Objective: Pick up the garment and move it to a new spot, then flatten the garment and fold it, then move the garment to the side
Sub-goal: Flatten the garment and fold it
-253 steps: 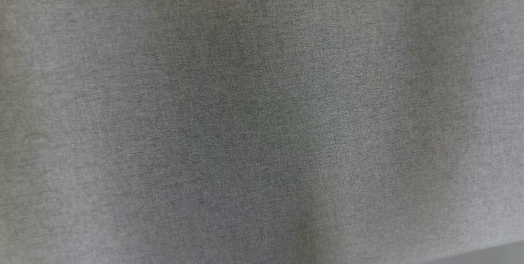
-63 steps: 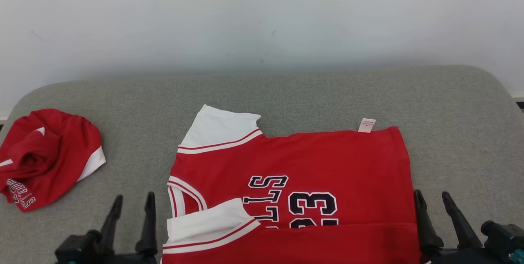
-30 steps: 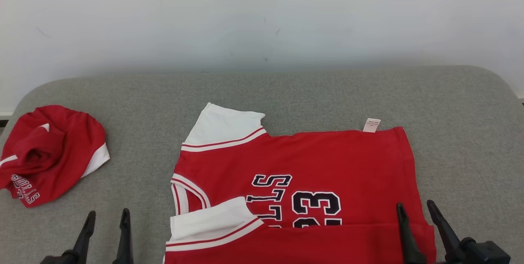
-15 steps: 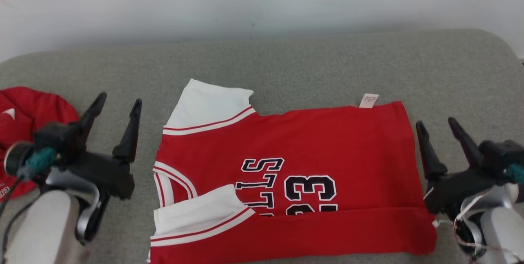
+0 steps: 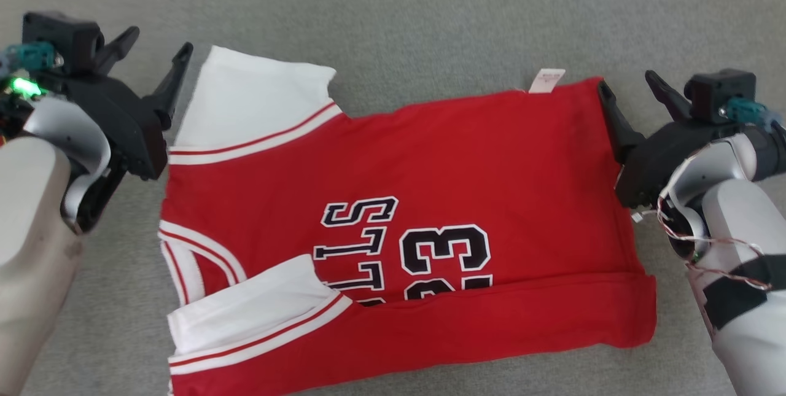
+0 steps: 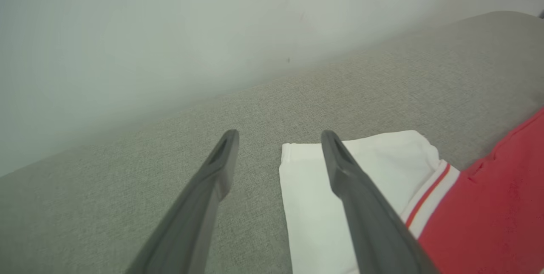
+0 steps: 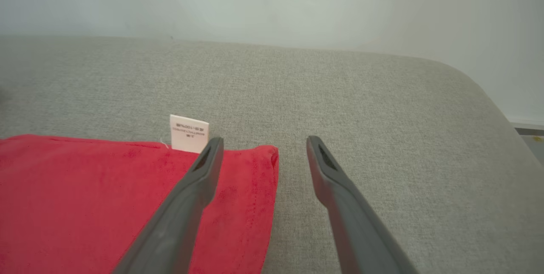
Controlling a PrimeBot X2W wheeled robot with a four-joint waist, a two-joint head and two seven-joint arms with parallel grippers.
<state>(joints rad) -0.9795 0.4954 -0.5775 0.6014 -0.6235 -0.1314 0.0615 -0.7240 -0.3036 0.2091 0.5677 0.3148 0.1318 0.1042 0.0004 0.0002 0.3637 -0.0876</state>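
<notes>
Head view: left end effector [image 5: 158, 46], right end effector [image 5: 626, 84] moved up to jersey [image 5: 430, 156] far corners, upper left/right; jaws fully spread, nothing held. Fold grasp likely next.

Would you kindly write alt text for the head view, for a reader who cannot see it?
A red basketball jersey numbered 23 lies spread on a grey cushion, its near edge folded over. The open left gripper is beside the far white sleeve; the open right gripper is at the far hem corner.
</notes>
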